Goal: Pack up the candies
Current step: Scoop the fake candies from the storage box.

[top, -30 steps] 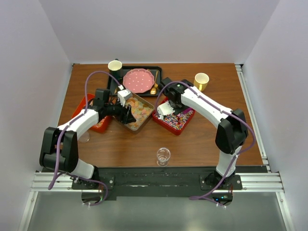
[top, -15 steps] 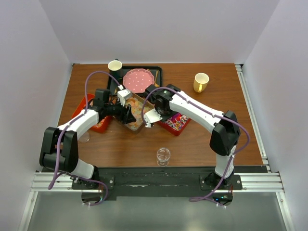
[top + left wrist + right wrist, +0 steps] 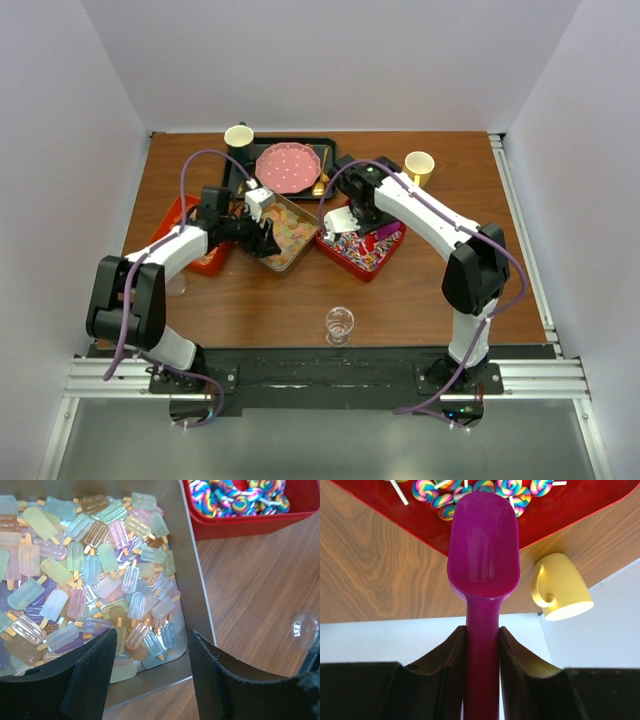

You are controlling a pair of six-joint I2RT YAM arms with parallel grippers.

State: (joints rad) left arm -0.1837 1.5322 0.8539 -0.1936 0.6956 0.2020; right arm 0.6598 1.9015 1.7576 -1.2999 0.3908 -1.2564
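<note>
Pastel popsicle-shaped candies [image 3: 95, 565] fill a metal tin [image 3: 192, 580] left of centre [image 3: 285, 235]. My left gripper [image 3: 151, 652] [image 3: 262, 236] is open at the tin's near corner, one finger over the candies and the other over the wall. Rainbow swirled candies [image 3: 432, 490] lie in a red bin [image 3: 350, 258] [image 3: 560, 515]. My right gripper [image 3: 482, 632] [image 3: 352, 224] is shut on the handle of the purple scoop [image 3: 483, 545] [image 3: 386, 237]. Its bowl is empty and hangs over that bin. A second red bin [image 3: 203, 262] at the left is mostly hidden by my left arm.
A black tray [image 3: 238, 178] at the back holds a pink dotted plate [image 3: 288, 167] and a gold spoon [image 3: 321, 182]. A dark cup [image 3: 239, 138] and a yellow mug [image 3: 418, 168] [image 3: 562, 587] stand at the back. Small glasses sit at the front [image 3: 340, 322] and left [image 3: 175, 286].
My right arm swung left with the scoop to the tin's edge, then came back over the red bin of swirled candies. My left gripper stayed at the tin.
</note>
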